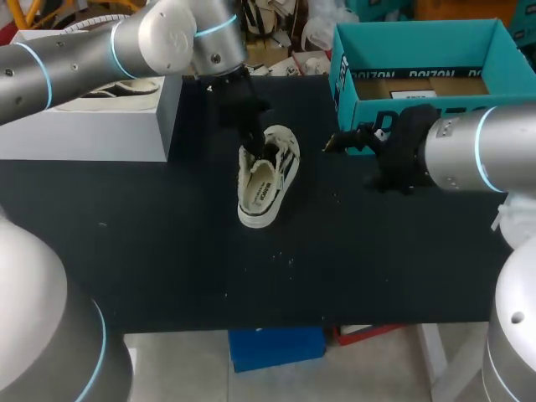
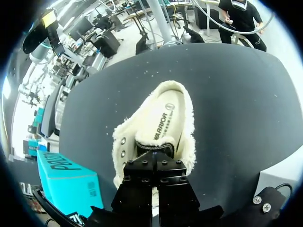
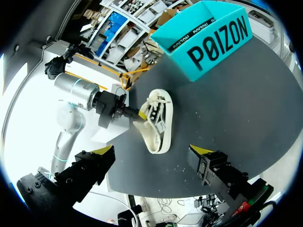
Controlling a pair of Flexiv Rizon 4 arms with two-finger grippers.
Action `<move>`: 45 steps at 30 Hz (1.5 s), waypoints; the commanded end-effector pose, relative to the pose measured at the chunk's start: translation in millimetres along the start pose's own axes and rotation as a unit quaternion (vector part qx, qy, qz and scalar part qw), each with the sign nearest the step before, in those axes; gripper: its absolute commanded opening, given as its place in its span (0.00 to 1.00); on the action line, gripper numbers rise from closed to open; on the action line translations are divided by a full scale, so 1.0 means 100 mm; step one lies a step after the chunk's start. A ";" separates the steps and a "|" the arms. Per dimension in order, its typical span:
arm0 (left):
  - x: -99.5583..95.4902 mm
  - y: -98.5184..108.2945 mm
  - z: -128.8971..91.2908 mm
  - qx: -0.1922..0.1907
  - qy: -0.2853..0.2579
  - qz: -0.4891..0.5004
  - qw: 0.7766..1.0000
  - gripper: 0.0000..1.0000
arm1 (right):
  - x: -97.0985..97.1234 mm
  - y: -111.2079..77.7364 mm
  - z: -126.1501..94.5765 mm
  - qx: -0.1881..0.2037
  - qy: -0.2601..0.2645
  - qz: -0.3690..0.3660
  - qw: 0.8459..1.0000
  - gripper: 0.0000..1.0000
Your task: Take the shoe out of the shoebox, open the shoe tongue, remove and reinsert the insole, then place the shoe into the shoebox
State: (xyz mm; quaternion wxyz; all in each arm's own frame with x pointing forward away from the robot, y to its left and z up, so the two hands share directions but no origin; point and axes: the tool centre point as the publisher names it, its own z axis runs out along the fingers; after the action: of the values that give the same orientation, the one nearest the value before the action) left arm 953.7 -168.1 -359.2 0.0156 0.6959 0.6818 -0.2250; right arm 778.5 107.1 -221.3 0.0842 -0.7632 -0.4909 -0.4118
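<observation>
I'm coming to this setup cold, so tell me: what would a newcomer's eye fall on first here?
First, the cream, fleece-lined shoe in the middle of the black table, with the left pincer closed on its tongue end. Next, the bright teal shoebox standing open at the table's far right, with the right pincer hovering open in front of it.
</observation>
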 end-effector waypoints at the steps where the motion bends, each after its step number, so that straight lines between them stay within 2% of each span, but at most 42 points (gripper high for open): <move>1: 0.06 -0.11 -0.21 -0.011 -0.006 0.000 1.000 0.00 | 0.02 -0.01 0.02 -0.002 -0.002 0.000 1.000 1.00; 11: 0.16 -0.27 -0.61 -0.029 -0.010 -0.012 0.999 0.00 | 0.02 -0.01 0.02 -0.002 -0.002 0.000 1.000 1.00; 16: 0.26 -0.32 -0.68 -0.024 -0.015 -0.024 0.999 0.10 | 0.02 -0.01 0.02 -0.002 -0.002 0.000 1.000 1.00; 20: 0.32 -0.36 -0.73 -0.019 -0.013 -0.032 0.999 0.46 | 0.02 -0.01 0.02 -0.002 -0.002 0.000 1.000 1.00; 21: 0.33 -0.37 -0.75 -0.020 -0.012 -0.034 0.999 0.81 | 0.02 -0.01 0.02 -0.002 -0.002 0.000 1.000 1.00; 22: 0.34 -0.38 -0.76 -0.022 -0.012 -0.035 0.999 1.00 | 0.02 -0.01 0.02 -0.002 -0.002 0.000 1.000 1.00; 31: 0.44 -0.43 -0.87 -0.050 -0.026 -0.044 0.997 1.00 | 0.02 -0.01 0.02 -0.002 -0.002 0.000 1.000 1.00; 45: 0.49 -0.47 -0.87 -0.050 -0.034 -0.047 0.997 1.00 | 0.02 -0.01 0.02 -0.002 -0.002 0.000 1.000 1.00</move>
State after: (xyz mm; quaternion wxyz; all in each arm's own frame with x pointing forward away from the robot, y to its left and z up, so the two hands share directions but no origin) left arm 934.7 -90.6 -282.8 0.0594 0.6535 0.7225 -0.2176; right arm 778.5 107.1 -221.3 0.0842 -0.7632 -0.4909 -0.4118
